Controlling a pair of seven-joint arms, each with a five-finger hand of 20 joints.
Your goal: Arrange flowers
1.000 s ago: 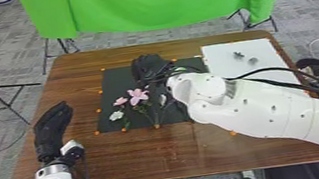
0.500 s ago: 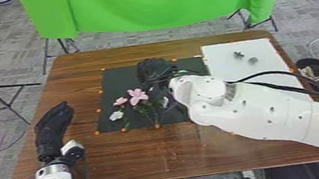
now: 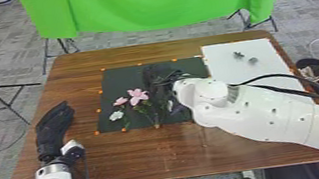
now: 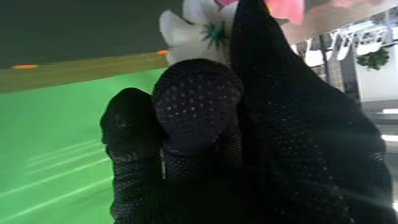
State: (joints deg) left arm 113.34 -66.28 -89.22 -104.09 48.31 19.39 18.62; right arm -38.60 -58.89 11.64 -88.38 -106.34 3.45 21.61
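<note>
My right hand [image 3: 162,73] is over the upper right part of the black mat [image 3: 121,85]. In the right wrist view, my right hand [image 4: 298,140] overlaps a white flower [image 4: 188,30] with a green centre; pink petals [image 4: 286,9] are beside it. Whether the hand grips a stem is hidden. Two pink flowers, a larger one [image 3: 138,95] and a smaller one [image 3: 121,101], lie on the mat above a white flower [image 3: 117,115]. A pale bit [image 3: 176,107] shows beside my right wrist. My left hand [image 3: 53,125] hovers nearly closed over the table's left side.
A white board [image 3: 237,79] at the table's right carries two small grey pieces [image 3: 253,60]. Orange markers edge the mat. A dark bin [image 3: 316,66] stands beyond the table's right edge, and black cables run along my right arm.
My right hand has moved a little to the right and down over the mat, its forearm shifting with it. The left hand and the flowers right of it on the mat have stayed put.
</note>
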